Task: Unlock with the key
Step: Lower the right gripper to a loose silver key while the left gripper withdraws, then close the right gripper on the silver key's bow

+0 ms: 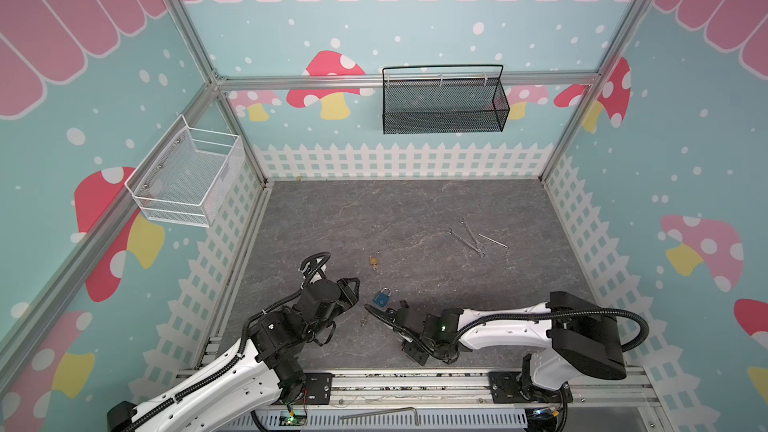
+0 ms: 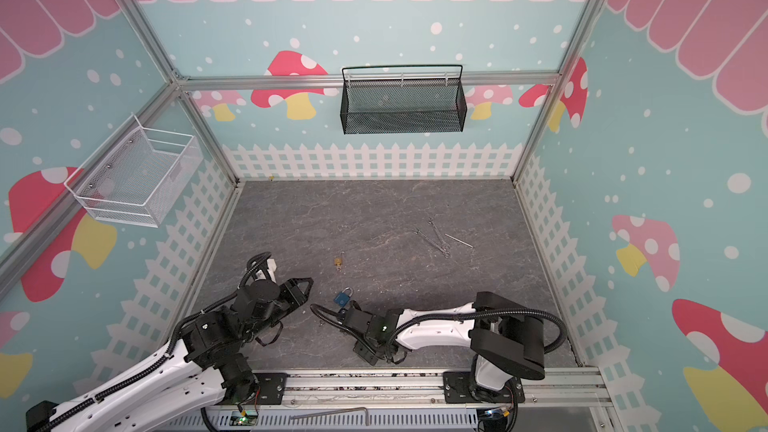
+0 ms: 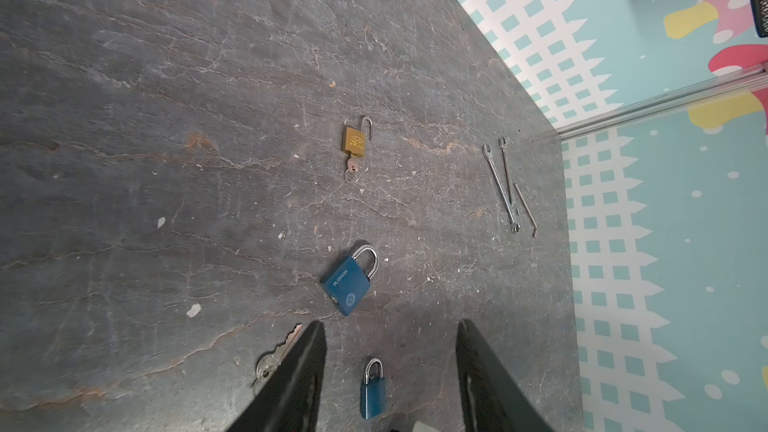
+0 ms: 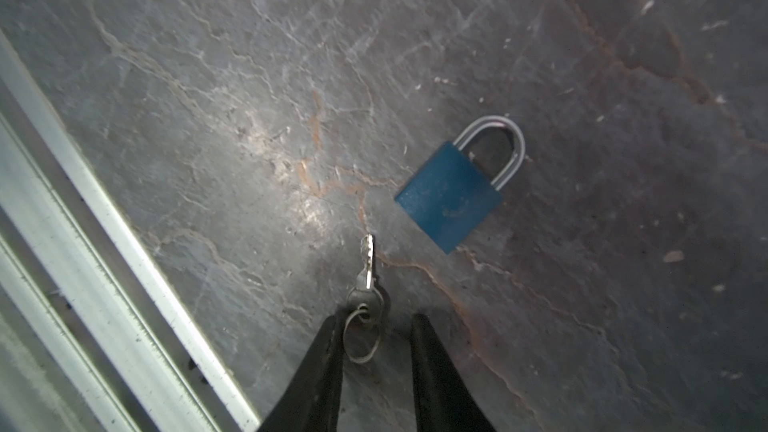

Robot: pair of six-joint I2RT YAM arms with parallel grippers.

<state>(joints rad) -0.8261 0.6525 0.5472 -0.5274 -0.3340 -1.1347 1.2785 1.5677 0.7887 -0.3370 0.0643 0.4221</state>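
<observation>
Picking up the key is the step in hand. The small silver key (image 4: 368, 261) on its wire ring lies just beside the blue metal padlock (image 4: 451, 193), blade towards it. The right gripper (image 4: 378, 321) straddles the key's head, jaws apart, not yet clamped. The left gripper (image 3: 390, 323), near the padlock, stands open and empty. Next, I judge: pinch the head firmly, then align blade with keyhole. The black mesh basket (image 1: 444, 122) and white wire basket (image 1: 166, 168), well beyond the padlock, look empty.
</observation>
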